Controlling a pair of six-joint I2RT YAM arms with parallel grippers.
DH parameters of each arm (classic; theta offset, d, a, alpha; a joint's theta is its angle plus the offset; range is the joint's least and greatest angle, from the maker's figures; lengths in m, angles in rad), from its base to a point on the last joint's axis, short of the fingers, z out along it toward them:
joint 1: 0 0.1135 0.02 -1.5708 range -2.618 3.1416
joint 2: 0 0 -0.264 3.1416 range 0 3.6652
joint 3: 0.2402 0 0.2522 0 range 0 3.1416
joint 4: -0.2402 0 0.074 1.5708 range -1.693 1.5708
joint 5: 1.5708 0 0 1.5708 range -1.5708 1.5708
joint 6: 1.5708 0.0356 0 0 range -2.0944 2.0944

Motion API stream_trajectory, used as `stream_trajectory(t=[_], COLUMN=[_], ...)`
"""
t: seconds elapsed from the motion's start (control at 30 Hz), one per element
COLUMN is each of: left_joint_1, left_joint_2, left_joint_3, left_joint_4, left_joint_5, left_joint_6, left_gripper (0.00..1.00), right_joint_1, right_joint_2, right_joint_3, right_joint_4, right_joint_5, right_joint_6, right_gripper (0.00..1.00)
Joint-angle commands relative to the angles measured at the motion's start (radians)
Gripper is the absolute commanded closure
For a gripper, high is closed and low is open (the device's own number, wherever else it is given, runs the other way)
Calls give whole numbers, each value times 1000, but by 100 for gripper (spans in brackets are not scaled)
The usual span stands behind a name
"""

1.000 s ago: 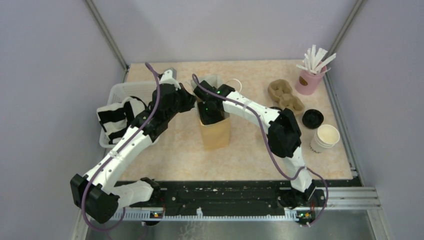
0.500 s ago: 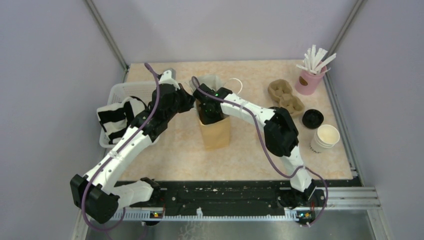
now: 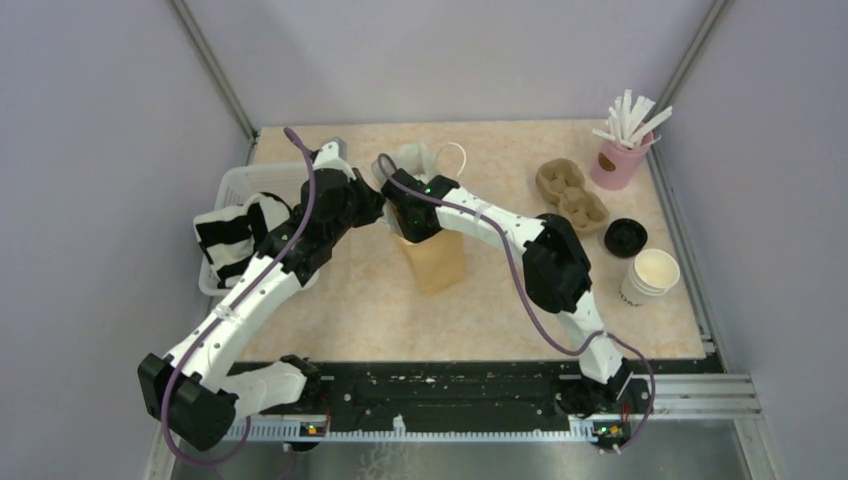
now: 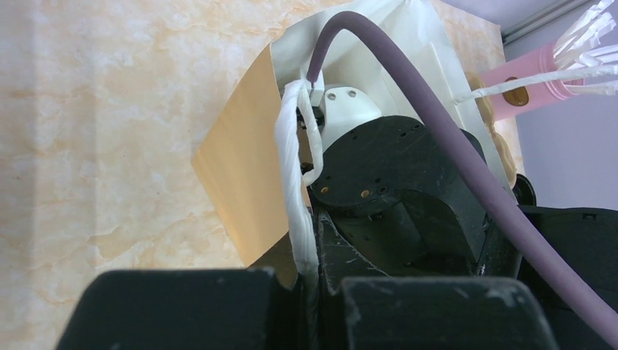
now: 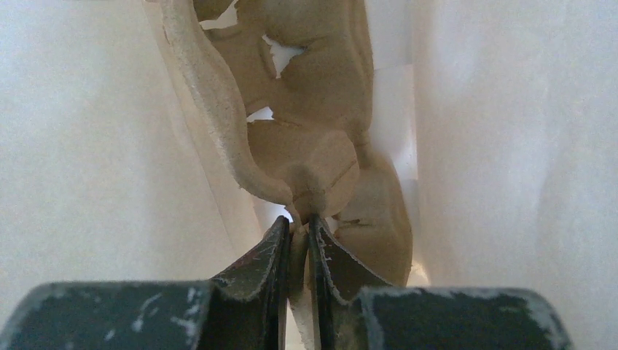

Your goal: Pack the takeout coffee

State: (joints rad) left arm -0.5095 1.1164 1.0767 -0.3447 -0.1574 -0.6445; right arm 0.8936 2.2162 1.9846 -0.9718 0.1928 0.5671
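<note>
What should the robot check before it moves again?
1. Left claw pinching the bag's white handle: ok.
2. Paper bag mouth held open for the arm: ok.
3. Right claw closed on the brown cup tray inside the bag: ok.
4. Tray lying flat on the bag's bottom: cannot tell.
5. Lidded coffee cups ready to pack: not ok; only a lidless cup and a loose black lid show.
</note>
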Motion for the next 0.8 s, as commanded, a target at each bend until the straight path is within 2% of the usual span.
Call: stream_trajectory(t=[0.0,0.13,0.2,0.37,0.53,0.63,0.77], left_joint_1=[-13,-13,-13,-13,-13,-13,-13], left_joint_2=[-13,-7,-8,-12,-12,-11,-6], left_joint_3=[2,-6,-3,7,17,17,22], left_joint_4=[104,119,120,116,101,93,99], left_joint_5=[83,102,101,84,68,69,96], left_joint_6=[-8,-6,-4,28,52,66,71], left_gripper=[100,100,100,100,100,100,100], right_joint_1=[43,42,41,25,10,7,-2], right_joint_2=[103,128,89,-47,-131,-174,-160], right_joint_3=[-8,-17,-11,15,38,-3,-53], right_joint_4=[-80,-46,-21,-3,-4,44,98], right_joint_5=[132,30,-30,-96,-134,-140,-166], right_joint_6=[-56,-88,-108,-146,-144,-143,-133], right_gripper=[92,92,91,76,69,63,60])
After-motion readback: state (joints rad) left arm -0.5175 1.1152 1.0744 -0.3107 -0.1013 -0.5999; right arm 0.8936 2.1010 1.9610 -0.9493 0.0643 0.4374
